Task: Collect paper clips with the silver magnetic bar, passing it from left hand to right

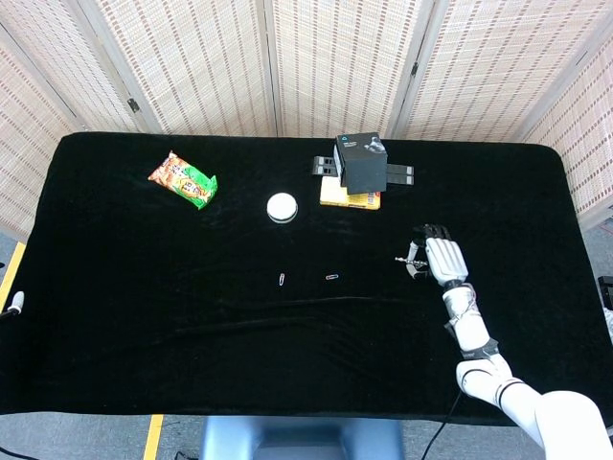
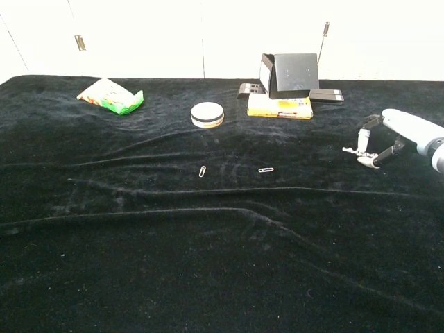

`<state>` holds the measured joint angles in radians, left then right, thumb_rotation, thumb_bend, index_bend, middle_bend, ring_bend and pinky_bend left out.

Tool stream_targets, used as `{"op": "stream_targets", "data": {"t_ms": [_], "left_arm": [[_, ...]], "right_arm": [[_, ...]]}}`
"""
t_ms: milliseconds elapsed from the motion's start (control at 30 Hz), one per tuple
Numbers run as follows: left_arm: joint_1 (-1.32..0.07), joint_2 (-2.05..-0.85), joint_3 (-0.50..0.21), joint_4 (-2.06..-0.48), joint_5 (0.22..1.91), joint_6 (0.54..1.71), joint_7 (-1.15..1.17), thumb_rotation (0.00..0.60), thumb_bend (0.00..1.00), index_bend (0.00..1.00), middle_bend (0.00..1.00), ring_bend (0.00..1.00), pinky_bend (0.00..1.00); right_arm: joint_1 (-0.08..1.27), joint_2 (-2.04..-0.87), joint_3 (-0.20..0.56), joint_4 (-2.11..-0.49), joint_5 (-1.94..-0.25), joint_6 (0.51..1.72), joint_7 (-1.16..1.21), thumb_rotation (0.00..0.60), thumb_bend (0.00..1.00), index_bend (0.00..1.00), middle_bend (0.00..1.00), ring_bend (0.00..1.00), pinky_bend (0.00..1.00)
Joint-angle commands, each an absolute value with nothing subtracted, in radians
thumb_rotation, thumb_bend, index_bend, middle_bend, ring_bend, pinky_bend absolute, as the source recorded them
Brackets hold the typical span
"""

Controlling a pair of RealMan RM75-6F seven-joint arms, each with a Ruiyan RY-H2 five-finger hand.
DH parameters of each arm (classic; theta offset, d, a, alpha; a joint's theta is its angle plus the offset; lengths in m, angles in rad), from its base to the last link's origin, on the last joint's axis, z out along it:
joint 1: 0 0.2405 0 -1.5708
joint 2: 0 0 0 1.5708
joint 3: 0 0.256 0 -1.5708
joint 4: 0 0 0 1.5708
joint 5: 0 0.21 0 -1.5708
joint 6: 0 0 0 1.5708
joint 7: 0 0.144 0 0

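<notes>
The right hand (image 1: 440, 260) reaches out over the right side of the black tabletop (image 2: 208, 263), its fingers curled down and pinching the silver magnetic bar (image 2: 358, 148), which juts out toward the left, just above the cloth. A small cluster of metal clings at the bar; what it is cannot be made out. Left of the hand, near the middle of the tabletop, lie two paper clips: one (image 2: 266, 170) closer to the hand, another (image 2: 202, 171) further left. Beyond them sits a round white tin (image 2: 207, 114). Farther back stand a black box (image 2: 289, 75) on a yellow pack (image 2: 279, 106), and a green-and-orange snack bag (image 2: 111, 96) at far left. The left hand shows only at the far left edge of the head view.
</notes>
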<state>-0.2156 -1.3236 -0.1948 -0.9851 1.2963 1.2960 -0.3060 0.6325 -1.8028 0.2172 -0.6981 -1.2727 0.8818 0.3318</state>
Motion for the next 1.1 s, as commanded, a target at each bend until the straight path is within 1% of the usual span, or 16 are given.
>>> {"op": "stream_targets", "data": {"t_ms": [33, 167, 267, 400, 500, 600, 700, 833, 900, 967, 1000, 1033, 1067, 1100], "left_arm": [[-0.215, -1.324, -0.194, -0.987, 1.297, 1.297, -0.303, 0.6, 0.41, 0.07, 0.32, 0.25, 0.16], [-0.215, -1.324, -0.193, -0.995, 1.303, 1.307, -0.292, 0.6, 0.41, 0.07, 0.32, 0.25, 0.16], [-0.213, -1.323, -0.19, -1.006, 1.312, 1.322, -0.28, 0.6, 0.41, 0.07, 0.32, 0.25, 0.16], [-0.209, -1.321, -0.186, -1.022, 1.321, 1.342, -0.262, 0.6, 0.41, 0.07, 0.32, 0.25, 0.16], [-0.206, -1.32, -0.184, -1.034, 1.327, 1.356, -0.25, 0.6, 0.41, 0.07, 0.32, 0.25, 0.16], [-0.204, -1.319, -0.181, -1.045, 1.332, 1.366, -0.239, 0.6, 0.41, 0.07, 0.32, 0.25, 0.16], [-0.202, -1.316, -0.178, -1.058, 1.339, 1.376, -0.228, 0.6, 0.41, 0.07, 0.32, 0.25, 0.16], [-0.196, -1.312, -0.177, -1.069, 1.342, 1.387, -0.229, 0.6, 0.41, 0.07, 0.32, 0.25, 0.16], [-0.192, -1.31, -0.177, -1.07, 1.34, 1.389, -0.233, 0.6, 0.41, 0.07, 0.32, 0.25, 0.16], [-0.19, -1.308, -0.178, -1.07, 1.338, 1.391, -0.237, 0.6, 0.41, 0.07, 0.32, 0.25, 0.16], [-0.189, -1.306, -0.179, -1.07, 1.338, 1.392, -0.24, 0.6, 0.41, 0.07, 0.32, 0.25, 0.16], [-0.188, -1.305, -0.179, -1.071, 1.339, 1.393, -0.245, 0.6, 0.41, 0.07, 0.32, 0.25, 0.16], [-0.187, -1.303, -0.178, -1.072, 1.34, 1.394, -0.25, 0.6, 0.41, 0.07, 0.32, 0.25, 0.16], [-0.186, -1.301, -0.177, -1.072, 1.341, 1.394, -0.255, 0.6, 0.41, 0.07, 0.32, 0.25, 0.16]], "right_arm": [[0.6, -1.756, 0.206, -0.77, -1.302, 0.957, 0.322, 0.6, 0.53, 0.83, 0.2, 0.09, 0.0], [0.544, -1.671, 0.194, -0.921, -1.308, 1.039, 0.237, 0.6, 0.53, 0.83, 0.2, 0.09, 0.0], [0.491, -1.59, 0.163, -1.068, -1.311, 1.086, 0.135, 0.6, 0.53, 0.83, 0.2, 0.09, 0.0], [0.41, -1.481, 0.102, -1.282, -1.323, 1.156, 0.001, 0.6, 0.53, 0.83, 0.2, 0.09, 0.0], [0.356, -1.43, 0.052, -1.393, -1.344, 1.213, -0.086, 0.6, 0.53, 0.83, 0.2, 0.09, 0.0], [0.318, -1.413, 0.012, -1.445, -1.368, 1.25, -0.137, 0.6, 0.53, 0.83, 0.2, 0.09, 0.0], [0.297, -1.417, -0.017, -1.461, -1.387, 1.257, -0.161, 0.6, 0.53, 0.83, 0.19, 0.09, 0.0], [0.299, -1.441, -0.01, -1.442, -1.39, 1.248, -0.167, 0.6, 0.53, 0.83, 0.18, 0.09, 0.0], [0.302, -1.449, -0.006, -1.432, -1.397, 1.248, -0.179, 0.6, 0.53, 0.81, 0.17, 0.08, 0.0], [0.303, -1.452, -0.003, -1.429, -1.4, 1.248, -0.187, 0.6, 0.53, 0.74, 0.14, 0.07, 0.0], [0.304, -1.452, -0.001, -1.428, -1.399, 1.244, -0.191, 0.6, 0.53, 0.65, 0.12, 0.06, 0.0], [0.307, -1.451, 0.001, -1.428, -1.397, 1.237, -0.197, 0.6, 0.53, 0.53, 0.09, 0.04, 0.0], [0.308, -1.449, 0.002, -1.428, -1.392, 1.23, -0.204, 0.6, 0.53, 0.44, 0.06, 0.03, 0.0], [0.311, -1.447, 0.006, -1.43, -1.386, 1.222, -0.216, 0.6, 0.53, 0.29, 0.03, 0.02, 0.0]]}}
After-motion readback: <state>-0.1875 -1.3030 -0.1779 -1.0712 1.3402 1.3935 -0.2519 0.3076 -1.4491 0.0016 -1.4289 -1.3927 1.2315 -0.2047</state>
